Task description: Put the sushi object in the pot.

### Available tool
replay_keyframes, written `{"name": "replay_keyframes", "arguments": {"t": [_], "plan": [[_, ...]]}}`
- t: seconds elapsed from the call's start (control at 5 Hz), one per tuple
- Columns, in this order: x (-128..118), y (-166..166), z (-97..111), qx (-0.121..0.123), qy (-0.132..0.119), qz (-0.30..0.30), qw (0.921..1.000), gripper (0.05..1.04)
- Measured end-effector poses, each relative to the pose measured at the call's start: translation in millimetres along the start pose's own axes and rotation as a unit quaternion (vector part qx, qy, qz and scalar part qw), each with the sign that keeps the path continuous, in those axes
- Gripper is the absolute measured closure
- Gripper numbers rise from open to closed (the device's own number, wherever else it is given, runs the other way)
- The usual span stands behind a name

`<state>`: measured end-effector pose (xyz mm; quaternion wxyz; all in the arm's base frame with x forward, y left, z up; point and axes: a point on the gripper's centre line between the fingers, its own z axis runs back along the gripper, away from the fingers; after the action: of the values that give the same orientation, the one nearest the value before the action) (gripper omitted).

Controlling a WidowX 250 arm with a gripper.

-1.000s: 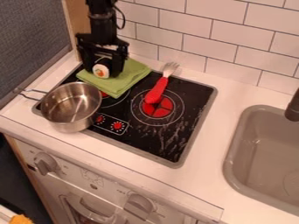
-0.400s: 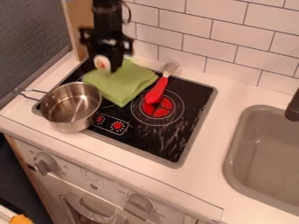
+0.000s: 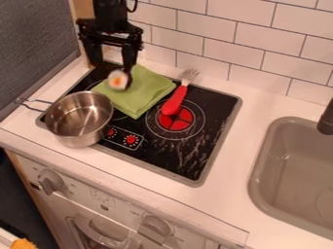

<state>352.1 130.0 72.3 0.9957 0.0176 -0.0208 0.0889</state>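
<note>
The fingers (image 3: 130, 58) stand apart, the sushi (image 3: 118, 80) close beside the tip of one.

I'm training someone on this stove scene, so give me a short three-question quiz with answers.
1. True or false: the sushi is outside the pot.
2. Which is nearest the sink?
a) the pot
b) the sushi
c) the fork
3. Fill in the missing colour: the cloth on the cooktop is ____.

Key: 1 true; 2 c; 3 green
</note>
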Motion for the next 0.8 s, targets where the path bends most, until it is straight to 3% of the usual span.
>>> {"name": "replay_keyframes", "arguments": {"t": [0.2,0.4,0.6,0.8], "plan": [[0,-2,-1,-0.004,0.002,-0.003,1.0,0.395],[-1,-4,0,-0.004,0.005,0.004,1.0,0.554],[-3,-6,-11,-0.009,0.02,0.0,0.9998,0.255],[5,-6,-15,-0.013,0.018,0.007,0.9997,0.081]]}}
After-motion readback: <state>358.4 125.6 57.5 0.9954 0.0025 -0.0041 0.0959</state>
